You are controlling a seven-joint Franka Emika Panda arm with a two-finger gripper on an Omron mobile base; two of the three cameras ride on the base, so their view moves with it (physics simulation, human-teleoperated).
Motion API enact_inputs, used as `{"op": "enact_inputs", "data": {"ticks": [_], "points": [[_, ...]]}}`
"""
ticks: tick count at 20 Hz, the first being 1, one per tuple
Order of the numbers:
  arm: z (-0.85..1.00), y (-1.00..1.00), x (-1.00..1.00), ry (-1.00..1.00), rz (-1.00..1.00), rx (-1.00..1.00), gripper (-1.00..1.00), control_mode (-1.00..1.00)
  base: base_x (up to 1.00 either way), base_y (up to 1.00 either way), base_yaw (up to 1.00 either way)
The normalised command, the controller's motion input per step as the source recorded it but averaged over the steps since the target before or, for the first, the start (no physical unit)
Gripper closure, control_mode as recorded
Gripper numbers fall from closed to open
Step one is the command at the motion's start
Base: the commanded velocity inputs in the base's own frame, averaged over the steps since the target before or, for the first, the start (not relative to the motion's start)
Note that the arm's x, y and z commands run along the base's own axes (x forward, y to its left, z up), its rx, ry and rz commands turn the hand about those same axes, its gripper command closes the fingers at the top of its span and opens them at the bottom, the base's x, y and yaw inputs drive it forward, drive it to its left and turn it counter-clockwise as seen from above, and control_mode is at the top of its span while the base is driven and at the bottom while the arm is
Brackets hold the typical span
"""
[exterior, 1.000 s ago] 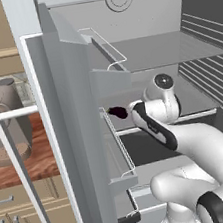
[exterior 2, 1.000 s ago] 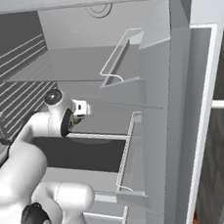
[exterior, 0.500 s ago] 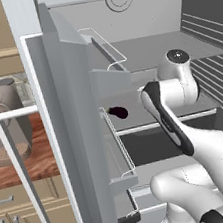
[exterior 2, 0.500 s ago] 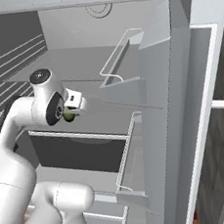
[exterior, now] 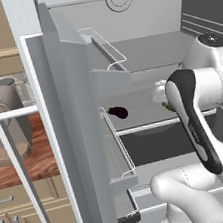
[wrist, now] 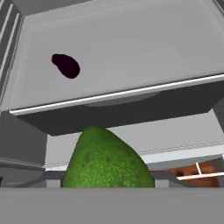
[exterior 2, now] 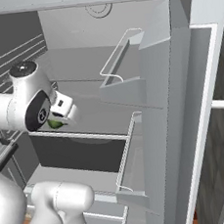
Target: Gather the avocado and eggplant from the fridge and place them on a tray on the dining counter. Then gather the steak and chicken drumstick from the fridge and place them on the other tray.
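The avocado (wrist: pixel 107 159) is seen at the bottom centre of the hand view, its broad end lowest and its narrower end pointing toward the top of the frame, so that its long axis runs roughly across the line of sight of the hand. The fingers themselves are partly visible on either side of the fruit in that view; from the fruit's position directly at the hand, and from the green sliver (exterior 2: pixel 55 124) tucked under the white hand at the left of the right base view, the fingers are judged to be clamped on the avocado, partly spread around its girth. In the left base view the same green edge (exterior: pixel 169 107) is glimpsed at centre right, just beside the hand and in front of the open fridge. The eggplant (wrist: pixel 66 65) is shown as a small dark oval in the upper left of the hand view, lying on the pale fridge shelf (wrist: pixel 144 52), well apart from the avocado and beyond it; in the left base view it (exterior: pixel 118 112) appears near the frame's centre, to the left of the hand. The relation that matters next is judged to be this: the held fruit lies between the hand and the shelf, and the dining counter is not shown in any frame, so a withdrawal away from the shelf is what the carry is expected to require.
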Motion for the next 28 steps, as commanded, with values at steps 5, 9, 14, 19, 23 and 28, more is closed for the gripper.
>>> {"op": "enact_inputs", "data": {"ticks": [5, 9, 14, 19, 23, 28], "points": [[0.43, -0.01, -0.98, 0.13, -0.1, 0.06, 1.0, -1.0, 0.0, 0.0, 0.0], [0.23, 0.0, -0.8, 0.13, -0.1, 0.0, 1.0, -1.0, 0.0, 0.0, 0.0], [0.0, 0.0, -0.2, 0.04, -0.04, 0.0, 1.0, -1.0, 0.0, 0.0, 0.0], [0.0, 0.0, -0.03, 0.0, 0.0, 0.0, 1.0, -1.0, 0.0, 0.0, 0.0], [-0.03, -0.02, -0.53, -0.07, -0.07, 0.0, 1.0, -1.0, 0.0, 0.0, 0.0], [0.0, 0.0, 0.0, 0.0, 0.0, 0.0, 1.0, 1.0, -1.0, -0.03, -0.18]]}}
